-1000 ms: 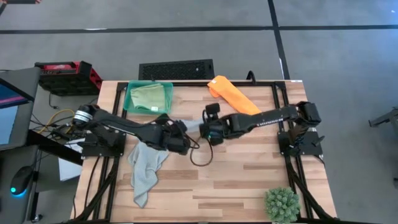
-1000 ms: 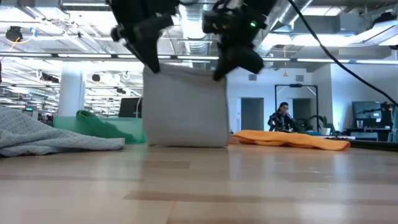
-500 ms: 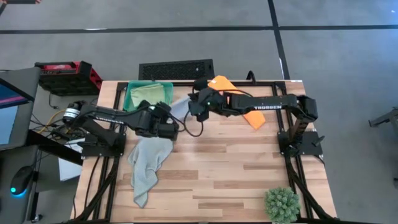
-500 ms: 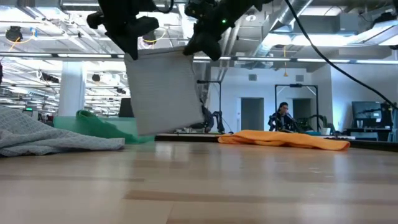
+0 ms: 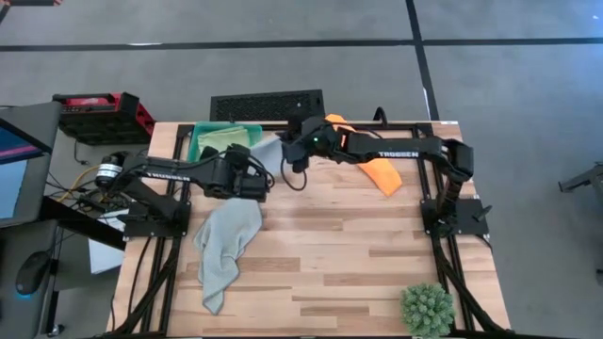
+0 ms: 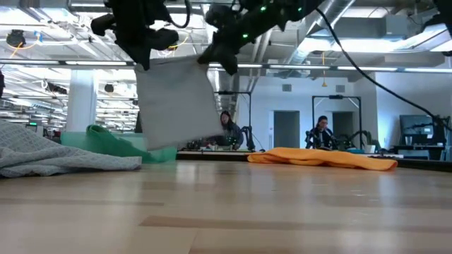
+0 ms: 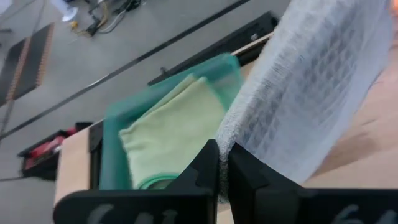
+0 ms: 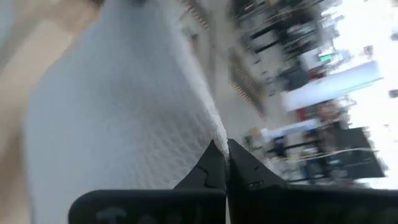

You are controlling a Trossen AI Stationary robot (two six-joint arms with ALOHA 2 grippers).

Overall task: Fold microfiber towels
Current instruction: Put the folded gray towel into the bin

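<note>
A folded pale grey microfiber towel (image 6: 176, 106) hangs between my two grippers above the table's far left part, beside the green tray (image 5: 193, 141). My left gripper (image 6: 145, 53) is shut on its upper left corner. My right gripper (image 6: 220, 60) is shut on its upper right corner. In the tray lies a light green towel (image 7: 168, 127). A second grey towel (image 5: 226, 245) lies crumpled at the table's near left. An orange towel (image 5: 377, 171) lies at the far right, partly under my right arm. My left gripper pinches the hanging towel's upper corner (image 7: 235, 134) between its two fingers, slanting down from the table's left. The towel hangs below, clear of the table. My right gripper pinches the other upper corner (image 8: 211, 130) at the towel's top edge, coming from the right. The top edge (image 6: 176, 63) runs between the two holds.
A spiky green plant ball (image 5: 427, 309) stands at the near right corner. The wooden table top (image 5: 358, 245) lies bare in the middle and toward the near right. People show in the room beyond the table (image 6: 321, 134).
Both grippers have gone up and toward the table's far left, toward the green tray, carrying the folded grey towel. Its lower edge stood on the table a second ago; now the towel hangs clear, slightly tilted.
</note>
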